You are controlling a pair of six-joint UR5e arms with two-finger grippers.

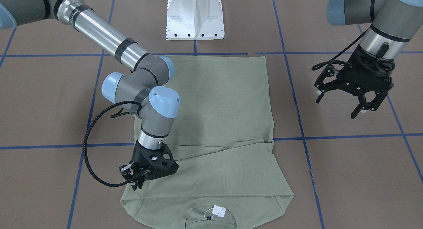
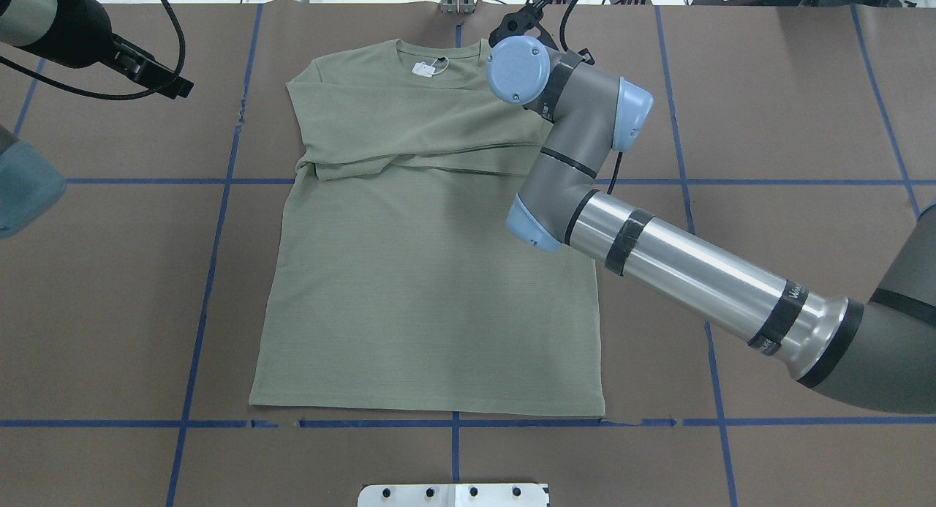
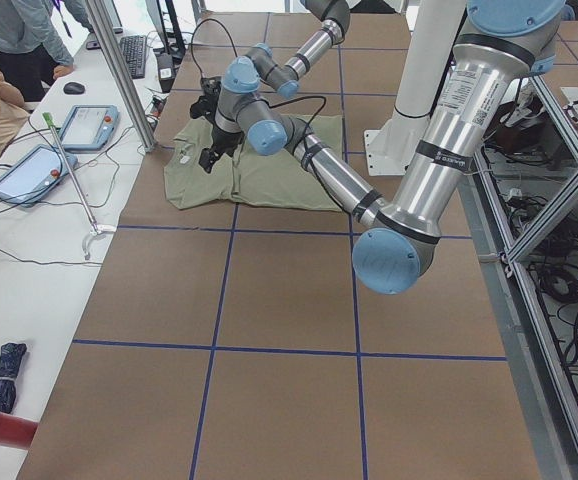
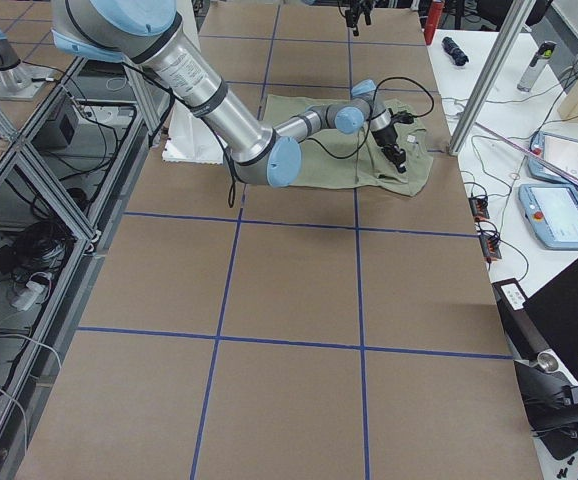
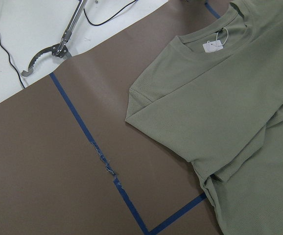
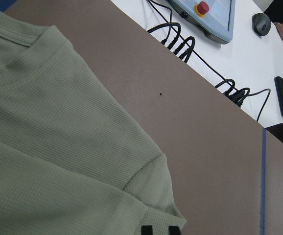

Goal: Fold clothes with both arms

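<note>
Now | right gripper (image 1: 136,182) at shirt (image 1: 218,100) shoulder | white pedestal (image 1: 195,16) near hem

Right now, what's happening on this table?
The robot is folding a sage-green shirt that lies flat on the table, both sleeves already folded across the chest. The right gripper is down at the shirt's shoulder edge; whether it grips the fabric is unclear. The left gripper hangs open above bare table, off to the shirt's side.
</note>
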